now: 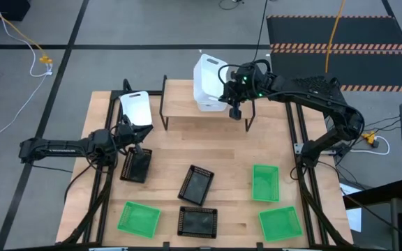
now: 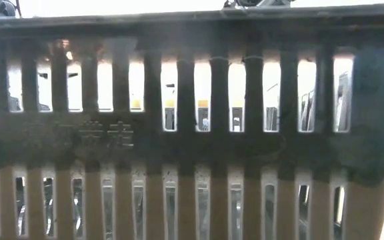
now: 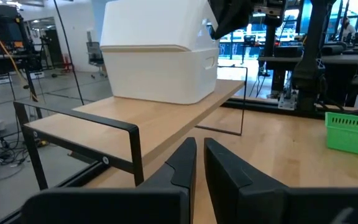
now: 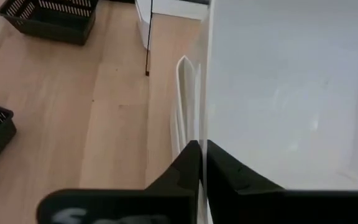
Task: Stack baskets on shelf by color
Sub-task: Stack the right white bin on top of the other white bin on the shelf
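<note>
The robot has two thin black arms. The left arm (image 1: 61, 147) is a long dark tube with small white writing on its side. The right arm (image 1: 313, 90) is black too, with round joints and black cables looping near its wrist. A tiny green light glows there, at about 9 o'clock from its elbow. Both grippers have two flat black pointed fingers (image 3: 185, 163).
</note>
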`<move>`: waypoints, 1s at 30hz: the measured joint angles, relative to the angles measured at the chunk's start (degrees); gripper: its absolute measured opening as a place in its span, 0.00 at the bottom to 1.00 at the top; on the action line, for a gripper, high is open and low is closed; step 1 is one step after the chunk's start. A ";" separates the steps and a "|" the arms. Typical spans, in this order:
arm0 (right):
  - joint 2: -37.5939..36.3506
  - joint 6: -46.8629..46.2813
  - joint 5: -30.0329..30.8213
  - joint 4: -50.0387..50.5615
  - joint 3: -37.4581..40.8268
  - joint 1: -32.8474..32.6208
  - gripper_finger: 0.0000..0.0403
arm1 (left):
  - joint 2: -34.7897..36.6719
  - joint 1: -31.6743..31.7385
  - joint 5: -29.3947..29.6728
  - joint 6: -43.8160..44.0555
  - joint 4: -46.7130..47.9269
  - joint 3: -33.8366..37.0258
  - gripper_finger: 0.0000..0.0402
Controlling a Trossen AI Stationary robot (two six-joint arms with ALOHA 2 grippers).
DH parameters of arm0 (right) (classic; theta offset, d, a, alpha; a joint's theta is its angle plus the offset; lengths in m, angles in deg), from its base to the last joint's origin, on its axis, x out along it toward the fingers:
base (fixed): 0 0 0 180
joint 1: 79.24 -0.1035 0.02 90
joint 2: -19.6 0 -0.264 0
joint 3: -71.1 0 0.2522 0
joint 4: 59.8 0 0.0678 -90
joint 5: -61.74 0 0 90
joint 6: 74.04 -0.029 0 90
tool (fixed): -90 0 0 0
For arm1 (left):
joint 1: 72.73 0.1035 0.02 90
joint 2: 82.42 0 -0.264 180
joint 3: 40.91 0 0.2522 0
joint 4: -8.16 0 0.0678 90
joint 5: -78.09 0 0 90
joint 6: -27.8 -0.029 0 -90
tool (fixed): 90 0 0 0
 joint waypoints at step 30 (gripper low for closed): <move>0.60 4.25 9.07 10.76 -15.54 -0.82 0.00 | 0.00 0.02 2.18 -3.21 -2.99 0.00 0.09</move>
